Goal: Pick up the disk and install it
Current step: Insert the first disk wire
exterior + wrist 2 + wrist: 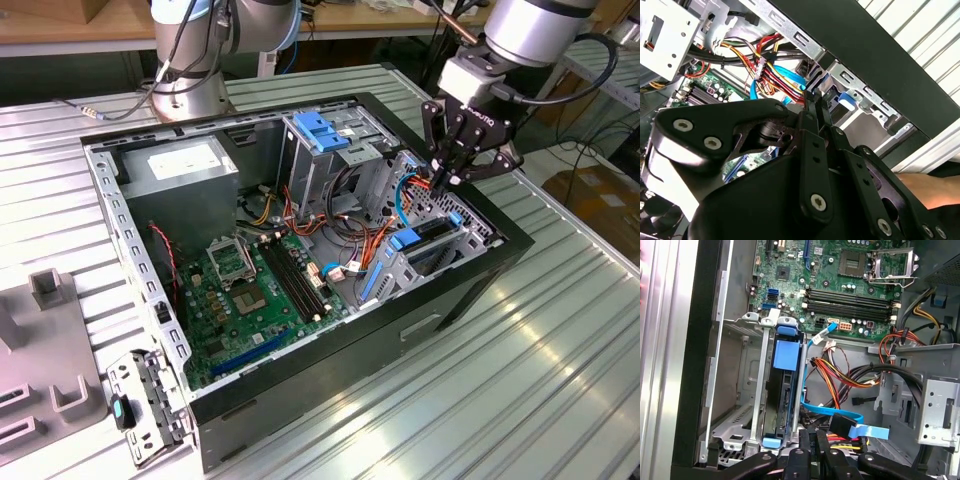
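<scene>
Open desktop computer case lying on a ribbed metal table, side panel removed. The gripper hangs over the case's far corner toward the exterior view's right, just above the drive bay, its black fingers drawn nearly together at the tips with most likely something thin between them. The disk sits on edge in the metal drive bay, its blue end tabs at both ends and its blue rails against the bay's uprights; in the exterior view it appears as a dark slab with blue tabs inside the bay along the case's right wall. In the first wrist view the fingertips lie just beside the disk's near blue tab, close to the blue ribbon cable and the bundle of red, yellow and orange wires that crowd the space next to the bay. The black case wall bounds the bay on its outer side, leaving an empty slot between wall and disk. The motherboard occupies the case floor, with the power supply in the far corner and a tall cage topped by a light-blue latch plate standing mid-case.
</scene>
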Robot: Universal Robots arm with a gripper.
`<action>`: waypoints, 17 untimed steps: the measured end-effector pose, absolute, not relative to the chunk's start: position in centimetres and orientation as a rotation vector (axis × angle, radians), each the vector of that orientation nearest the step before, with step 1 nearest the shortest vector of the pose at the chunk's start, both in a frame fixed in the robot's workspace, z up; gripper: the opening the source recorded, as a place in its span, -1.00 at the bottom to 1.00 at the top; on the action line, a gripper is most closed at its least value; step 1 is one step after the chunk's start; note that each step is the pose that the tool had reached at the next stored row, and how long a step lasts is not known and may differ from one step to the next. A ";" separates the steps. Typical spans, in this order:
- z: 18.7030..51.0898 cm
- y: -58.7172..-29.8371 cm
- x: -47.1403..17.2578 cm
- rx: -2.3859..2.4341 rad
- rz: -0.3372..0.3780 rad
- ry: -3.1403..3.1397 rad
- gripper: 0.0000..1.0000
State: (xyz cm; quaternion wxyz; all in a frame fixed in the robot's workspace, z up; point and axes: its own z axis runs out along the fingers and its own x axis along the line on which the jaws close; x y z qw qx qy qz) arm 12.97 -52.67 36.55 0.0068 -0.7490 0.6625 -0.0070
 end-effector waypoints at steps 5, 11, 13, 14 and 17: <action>36.5 -52.8 13.0 -2.318 -0.022 2.100 -0.66; 36.5 -53.1 12.9 -2.318 -0.022 2.100 -0.66; 36.5 -53.2 12.8 -2.318 -0.022 2.100 -0.66; 36.5 -53.3 12.8 -2.317 -0.022 2.101 -0.66; 36.3 -53.4 12.8 -2.308 -0.022 2.111 -0.66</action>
